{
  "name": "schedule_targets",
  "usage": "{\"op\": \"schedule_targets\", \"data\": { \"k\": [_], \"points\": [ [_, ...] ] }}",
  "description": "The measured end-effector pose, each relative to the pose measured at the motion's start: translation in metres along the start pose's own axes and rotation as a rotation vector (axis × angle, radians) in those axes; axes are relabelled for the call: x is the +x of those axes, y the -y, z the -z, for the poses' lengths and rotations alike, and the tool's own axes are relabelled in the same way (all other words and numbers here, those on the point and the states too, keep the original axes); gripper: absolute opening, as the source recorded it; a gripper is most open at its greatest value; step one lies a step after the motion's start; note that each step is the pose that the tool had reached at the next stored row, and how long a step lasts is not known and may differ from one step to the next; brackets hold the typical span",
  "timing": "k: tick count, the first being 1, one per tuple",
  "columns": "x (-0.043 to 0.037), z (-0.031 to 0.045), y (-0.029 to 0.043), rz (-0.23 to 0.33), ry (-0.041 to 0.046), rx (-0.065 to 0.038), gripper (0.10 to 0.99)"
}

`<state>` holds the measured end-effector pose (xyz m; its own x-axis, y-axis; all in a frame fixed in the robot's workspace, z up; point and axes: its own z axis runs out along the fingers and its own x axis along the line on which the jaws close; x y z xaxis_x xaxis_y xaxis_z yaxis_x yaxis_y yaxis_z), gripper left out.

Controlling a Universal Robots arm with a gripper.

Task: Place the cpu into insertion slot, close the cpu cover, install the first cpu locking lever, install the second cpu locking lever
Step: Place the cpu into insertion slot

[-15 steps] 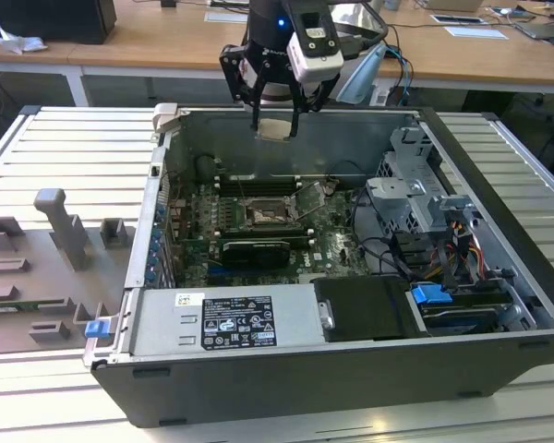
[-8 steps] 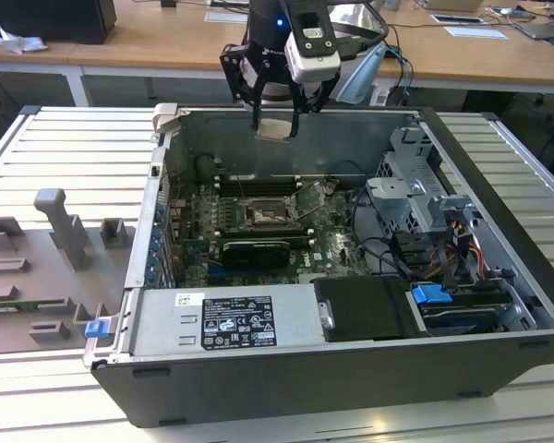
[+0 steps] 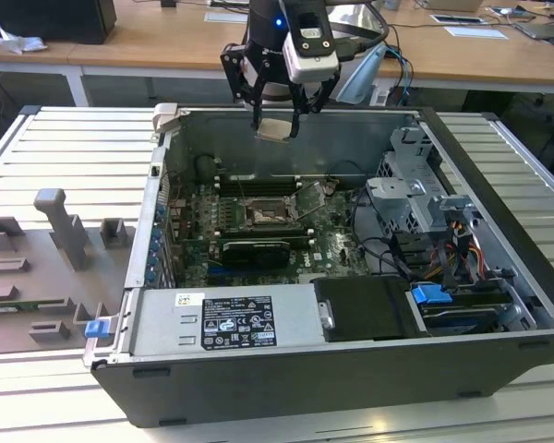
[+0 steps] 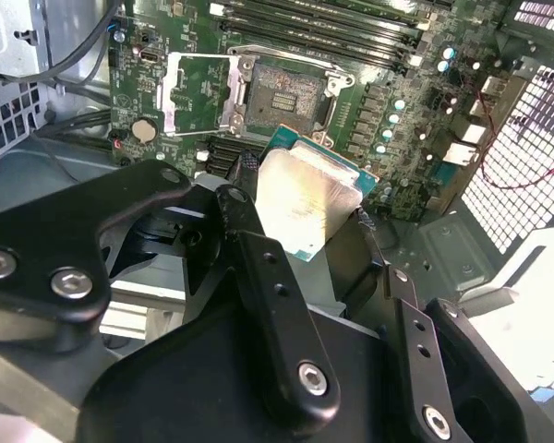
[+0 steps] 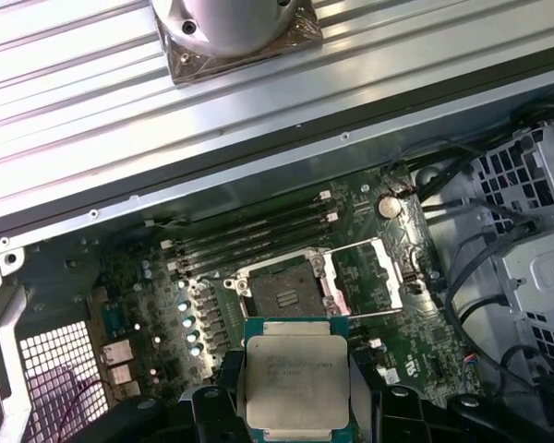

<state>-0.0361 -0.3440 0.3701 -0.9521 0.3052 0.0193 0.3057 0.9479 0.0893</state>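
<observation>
My gripper (image 3: 276,120) hangs above the open computer case, shut on the cpu (image 3: 275,129), a pale silver square chip held flat between the black fingers (image 4: 249,212). In both wrist views the cpu (image 4: 305,198) (image 5: 295,378) sits between the fingertips, well above the green board. The insertion slot (image 3: 261,215) (image 4: 284,92) (image 5: 282,288) lies open below with its dark centre bare. The cpu cover (image 4: 196,92) (image 5: 365,277) is swung up and back beside the slot, also seen as a tilted silver frame (image 3: 309,197).
Long black memory slots (image 3: 258,180) run behind the socket. A silver power supply box (image 3: 226,323) fills the case front. Cables and a drive cage with a blue tab (image 3: 431,295) crowd the exterior view's right. A grey fixture tray (image 3: 55,268) lies outside the case.
</observation>
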Motion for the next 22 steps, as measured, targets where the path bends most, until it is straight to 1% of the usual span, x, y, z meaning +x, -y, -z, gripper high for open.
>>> {"op": "schedule_targets", "data": {
  "k": [7,13,22],
  "points": [
    [0.0,0.0,0.0,-0.042,0.0038,-0.001,0.537],
    [0.0,-0.0001,0.0,-0.088,0.0079,-0.002,0.537],
    [0.0,-0.0002,0.0,-0.127,0.0114,-0.003,0.537]
  ]
}}
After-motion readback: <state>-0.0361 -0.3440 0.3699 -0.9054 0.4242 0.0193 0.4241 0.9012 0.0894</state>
